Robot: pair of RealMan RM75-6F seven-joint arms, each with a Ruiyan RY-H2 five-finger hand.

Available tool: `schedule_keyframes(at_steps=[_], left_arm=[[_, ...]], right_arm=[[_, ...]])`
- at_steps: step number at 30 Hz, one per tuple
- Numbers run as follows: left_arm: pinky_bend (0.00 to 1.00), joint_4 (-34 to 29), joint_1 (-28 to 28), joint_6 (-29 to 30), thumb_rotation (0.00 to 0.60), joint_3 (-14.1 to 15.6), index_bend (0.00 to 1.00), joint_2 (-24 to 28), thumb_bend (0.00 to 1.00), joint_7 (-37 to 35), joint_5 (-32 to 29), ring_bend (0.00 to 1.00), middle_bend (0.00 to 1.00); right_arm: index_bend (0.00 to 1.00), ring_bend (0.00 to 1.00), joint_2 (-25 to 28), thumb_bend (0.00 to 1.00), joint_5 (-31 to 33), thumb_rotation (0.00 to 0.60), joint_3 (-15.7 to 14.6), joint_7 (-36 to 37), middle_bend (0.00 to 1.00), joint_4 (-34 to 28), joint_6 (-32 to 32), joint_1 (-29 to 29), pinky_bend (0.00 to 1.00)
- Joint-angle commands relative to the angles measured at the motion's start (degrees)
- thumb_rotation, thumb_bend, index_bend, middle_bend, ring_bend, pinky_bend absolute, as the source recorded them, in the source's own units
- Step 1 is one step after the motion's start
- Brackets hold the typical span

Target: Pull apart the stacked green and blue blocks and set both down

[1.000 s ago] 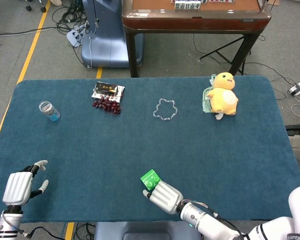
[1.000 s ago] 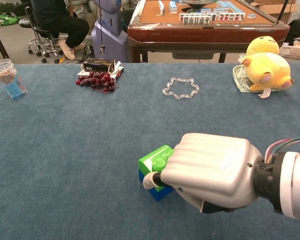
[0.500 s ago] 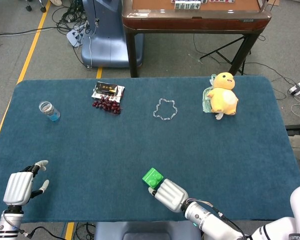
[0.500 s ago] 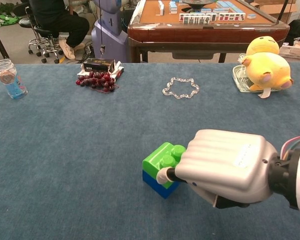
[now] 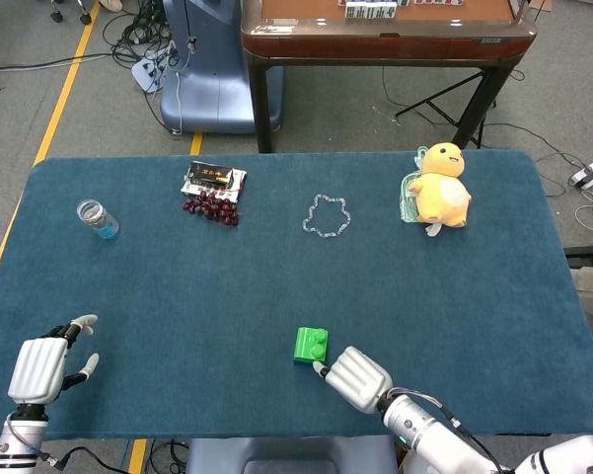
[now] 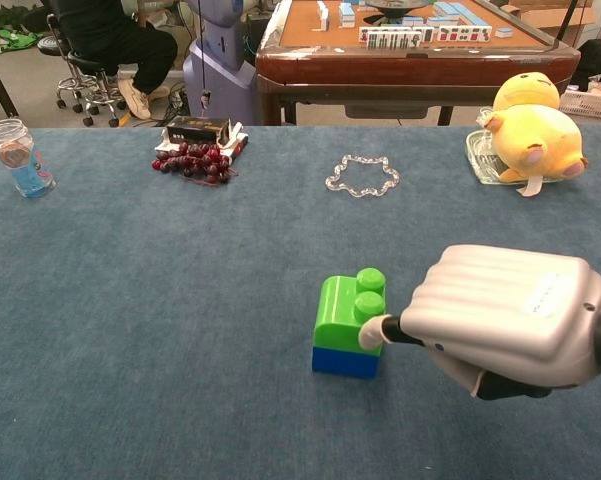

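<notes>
Chest view shows the green block (image 6: 346, 310) stacked squarely on the blue block (image 6: 344, 360), both resting on the blue-covered table (image 6: 130, 300) near the middle of its near edge. The right hand (image 6: 505, 320) is just beside the stack, one fingertip (image 6: 371, 333) touching the green block's side; nothing is gripped, and whether the other fingers are curled cannot be told. A firm hold on one block is judged necessary, with the other braced, before pulling. The left hand (image 5: 41, 367) is seen open at the near left corner, well apart. A jar (image 6: 18, 157), grapes (image 6: 192, 160), a bead ring (image 6: 362, 175) and a yellow plush (image 6: 532, 135) lie along the far edge, obstructing nothing.
</notes>
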Motion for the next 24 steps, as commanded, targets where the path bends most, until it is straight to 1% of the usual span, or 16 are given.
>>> schedule_keyframes(at_steps=[1, 9, 18, 22, 24], left_arm=[[0.61, -0.2, 0.0, 0.0, 0.600, 0.0, 0.33, 0.1, 0.31, 0.0, 0.0, 0.43, 0.40], [0.61, -0.3, 0.0, -0.3, 0.600, 0.2, 0.33, 0.0, 0.32, -0.2, -0.1, 0.43, 0.40], [0.61, -0.3, -0.1, -0.5, 0.600, 0.4, 0.33, -0.2, 0.32, -0.2, 0.0, 0.43, 0.40], [0.61, -0.3, -0.1, -0.6, 0.600, 0.4, 0.33, -0.3, 0.31, -0.2, -0.1, 0.43, 0.40], [0.61, -0.2, -0.1, -0.7, 0.600, 0.4, 0.33, -0.3, 0.31, -0.2, -0.1, 0.43, 0.40]], right_arm=[[0.19, 0.99, 0.3, 1.00, 0.0, 0.600, 0.0, 0.6, 1.00, 0.3, 0.2, -0.3, 1.00], [0.19, 0.99, 1.5, 1.00, 0.5, 0.600, 0.5, 2.8, 1.00, 1.3, 0.6, -1.1, 1.00], [0.19, 0.99, 2.0, 1.00, 2.3, 0.600, 2.3, 5.9, 1.00, 3.2, 0.1, -1.3, 1.00], [0.21, 0.99, 3.0, 1.00, 1.3, 0.600, 2.1, 8.6, 1.00, 2.8, -0.5, -1.8, 1.00], [0.23, 0.99, 4.5, 1.00, -0.3, 0.600, 1.8, 11.4, 1.00, 1.9, -1.0, -2.4, 1.00]])
